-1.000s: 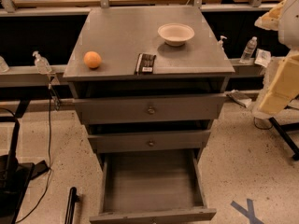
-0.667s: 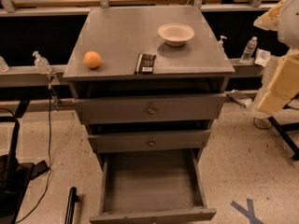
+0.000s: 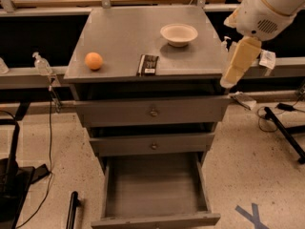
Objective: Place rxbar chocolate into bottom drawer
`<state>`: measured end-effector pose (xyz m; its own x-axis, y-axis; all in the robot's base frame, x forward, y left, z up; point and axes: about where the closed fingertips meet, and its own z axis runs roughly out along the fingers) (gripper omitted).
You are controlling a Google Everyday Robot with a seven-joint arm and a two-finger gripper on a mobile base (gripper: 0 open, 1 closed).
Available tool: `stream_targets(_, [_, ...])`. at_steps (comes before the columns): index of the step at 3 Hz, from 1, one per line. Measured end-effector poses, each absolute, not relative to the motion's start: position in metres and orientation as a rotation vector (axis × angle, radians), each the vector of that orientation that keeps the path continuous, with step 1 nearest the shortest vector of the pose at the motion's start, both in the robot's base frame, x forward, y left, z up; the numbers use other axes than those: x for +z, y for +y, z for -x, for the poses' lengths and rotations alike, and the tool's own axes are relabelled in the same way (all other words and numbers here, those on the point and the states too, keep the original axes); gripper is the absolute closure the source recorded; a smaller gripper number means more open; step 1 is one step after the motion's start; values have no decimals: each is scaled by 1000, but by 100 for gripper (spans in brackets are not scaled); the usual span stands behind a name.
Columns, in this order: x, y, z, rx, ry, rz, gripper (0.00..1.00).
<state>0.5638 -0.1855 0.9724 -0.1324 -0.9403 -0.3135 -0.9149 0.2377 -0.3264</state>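
An orange [image 3: 94, 60] sits near the desk's front left corner. The rxbar chocolate [image 3: 148, 64] lies flat at the middle of the front edge, well apart from the bottom drawer [image 3: 155, 187], which stands pulled out below. A white bowl [image 3: 178, 34] rests toward the right edge. The gripper [image 3: 225, 83] hangs just off the front right corner; it is fully open, and it is clear of the bar.

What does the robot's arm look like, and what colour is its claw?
The arm is chunky, white and rounded, with a thin yellow ring around it and a small grey slotted vent. The claw is pale cream and narrows toward its tip. It sits at the right edge of the grey cabinet. No cables show on it.
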Motion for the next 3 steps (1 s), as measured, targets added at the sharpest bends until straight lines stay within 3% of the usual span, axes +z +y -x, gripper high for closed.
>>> stream_targets(3, [915,-101,-717,145,1993,1707,0])
